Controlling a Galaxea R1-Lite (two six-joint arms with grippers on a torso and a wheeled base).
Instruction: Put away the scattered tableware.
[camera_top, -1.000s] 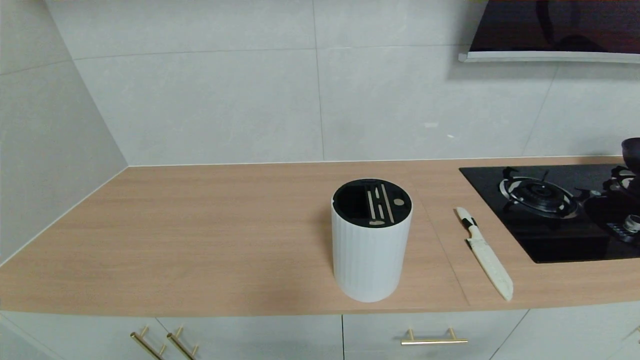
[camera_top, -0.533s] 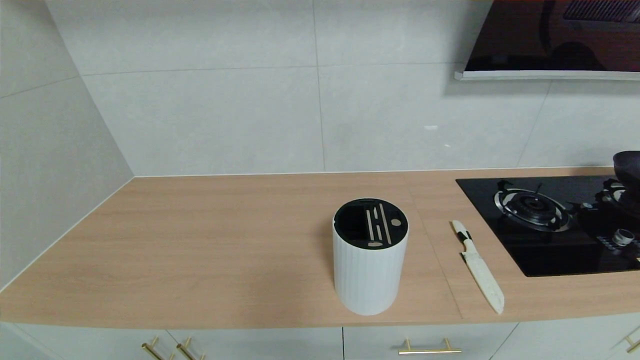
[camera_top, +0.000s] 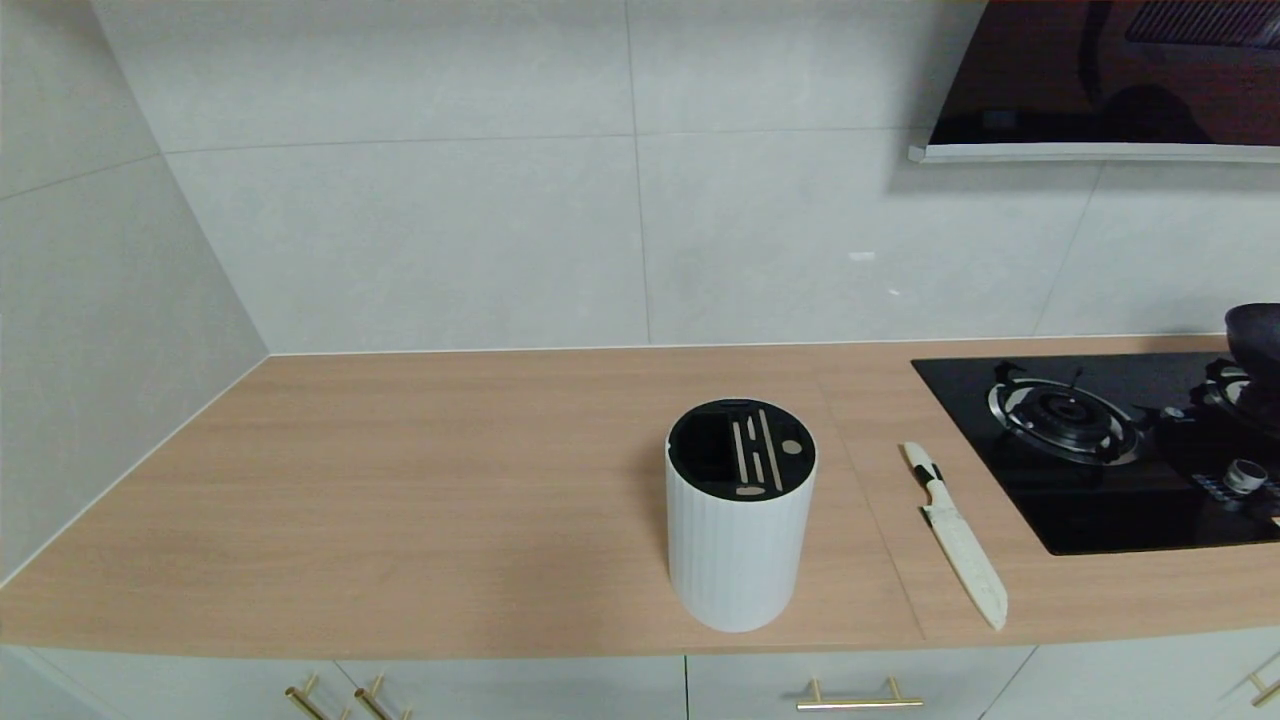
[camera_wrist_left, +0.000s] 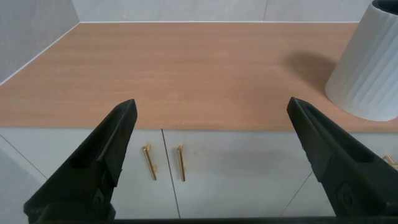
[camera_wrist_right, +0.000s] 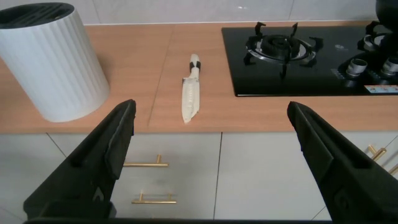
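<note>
Knife lies flat on the counter, between the white holder and the hob. Right gripper is spread wide, off the counter's front edge, well apart from the knife. Left gripper is likewise released.

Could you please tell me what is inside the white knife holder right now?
The white knife holder has a black slotted top; no handle sticks out of any slot. Deeper inside is hidden.

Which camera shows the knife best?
Head view: the knife lies whole, seen from above, between holder and stove. Right wrist view shows it whole but flatter. Left wrist view faces the bare left part of the counter.
</note>
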